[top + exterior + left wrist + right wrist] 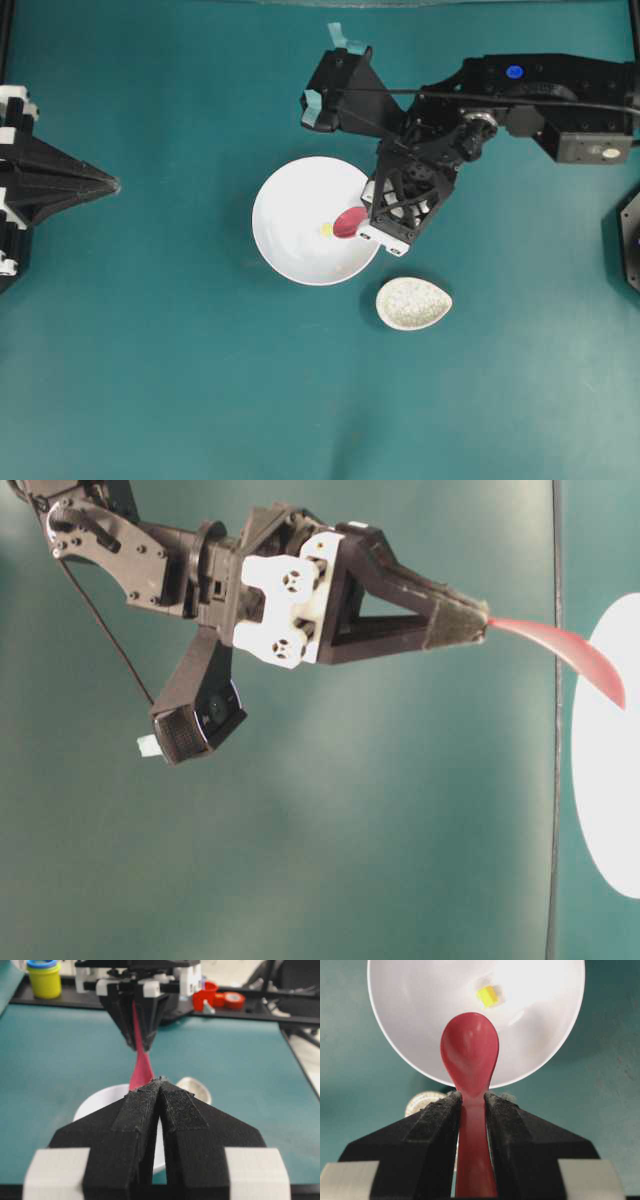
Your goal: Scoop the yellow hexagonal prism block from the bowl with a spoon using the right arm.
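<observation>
The white bowl (290, 200) sits mid-table with the tiny yellow hexagonal prism block (326, 229) on its floor, also plain in the right wrist view (487, 996). My right gripper (472, 1097) is shut on the handle of the pink-red spoon (470, 1055) and hangs over the bowl's right rim (385, 215). The scoop (349, 222) lies inside the rim, just right of the block and not touching it. My left gripper (160, 1081) is shut on nothing, parked at the table's left edge (110, 184) and pointing at the bowl.
A small speckled egg-shaped spoon rest (413, 303) lies just below and right of the bowl. Beyond the far table edge in the left wrist view stand a yellow tub (45, 977) and red tape rolls (220, 997).
</observation>
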You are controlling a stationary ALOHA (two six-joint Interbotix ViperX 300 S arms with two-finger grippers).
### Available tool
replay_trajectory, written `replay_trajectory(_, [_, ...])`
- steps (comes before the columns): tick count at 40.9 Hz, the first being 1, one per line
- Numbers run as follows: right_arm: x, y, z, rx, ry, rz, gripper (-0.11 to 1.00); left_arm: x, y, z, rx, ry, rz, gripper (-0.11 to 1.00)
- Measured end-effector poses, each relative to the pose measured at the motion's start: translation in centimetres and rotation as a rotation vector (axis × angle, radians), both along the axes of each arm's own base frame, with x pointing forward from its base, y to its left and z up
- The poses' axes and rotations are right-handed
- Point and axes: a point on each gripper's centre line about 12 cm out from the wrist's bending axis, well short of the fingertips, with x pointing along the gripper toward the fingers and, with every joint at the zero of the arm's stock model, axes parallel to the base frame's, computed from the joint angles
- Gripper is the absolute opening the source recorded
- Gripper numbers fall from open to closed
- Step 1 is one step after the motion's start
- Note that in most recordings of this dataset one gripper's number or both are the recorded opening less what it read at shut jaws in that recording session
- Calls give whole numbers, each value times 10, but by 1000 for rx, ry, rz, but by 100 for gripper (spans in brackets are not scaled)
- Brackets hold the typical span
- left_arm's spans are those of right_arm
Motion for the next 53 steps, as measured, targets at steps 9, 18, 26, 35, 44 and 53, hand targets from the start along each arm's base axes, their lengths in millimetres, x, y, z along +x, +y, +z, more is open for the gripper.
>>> replay_trajectory(9, [3,0,-9,3,27,2,23,0,0,0,-3,0,0,-1])
replay_trajectory(18, [6,-1,-22,7,56,1,23,0,0,1,-3,-3,0,-1])
replay_trajectory(26, [10,-1,-27,6,55,-1,23,-1,0,1,-2,-5,0,-1])
replay_trajectory(35, [13,-1,-32,4,49,-1,23,-1,0,1,0,-6,0,-1])
replay_trajectory(44, [14,-2,-38,5,63,-2,23,-1,0,1,-2,-6,0,-1])
replay_trajectory(53, [15,-2,-41,4,64,0,23,-1,0,1,-3,-6,0,-1])
